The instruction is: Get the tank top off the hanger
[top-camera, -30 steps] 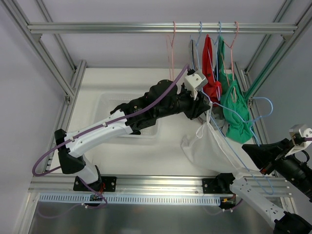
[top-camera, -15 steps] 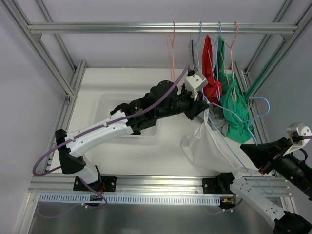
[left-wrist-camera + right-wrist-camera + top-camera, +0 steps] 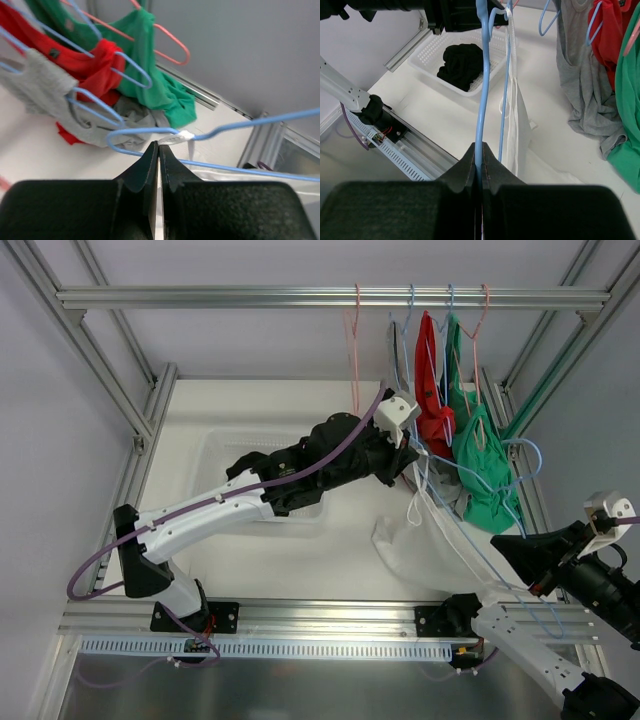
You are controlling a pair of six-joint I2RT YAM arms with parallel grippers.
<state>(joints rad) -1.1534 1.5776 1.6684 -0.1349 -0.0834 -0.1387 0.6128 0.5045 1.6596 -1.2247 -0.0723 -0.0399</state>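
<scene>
The white tank top [image 3: 425, 555] hangs from a blue wire hanger [image 3: 470, 540], with its lower part lying on the table. My right gripper [image 3: 505, 543] is shut on the hanger's wire, as the right wrist view [image 3: 480, 146] shows. The tank top [image 3: 520, 125] hangs just beyond it. My left gripper [image 3: 408, 462] is shut on the tank top's white strap. In the left wrist view the gripper [image 3: 158, 145] pinches the strap [image 3: 182, 135] where it loops over the blue hanger [image 3: 240, 127].
On the rail at the back hang a bare pink hanger [image 3: 352, 340], a grey top [image 3: 398, 345], a red top [image 3: 432, 380] and a green top [image 3: 485, 470]. A white basket [image 3: 230, 455] under my left arm holds a black garment [image 3: 462, 62].
My left gripper has closed on the strap. The hanger has moved only a little. My right gripper has shifted slightly.
</scene>
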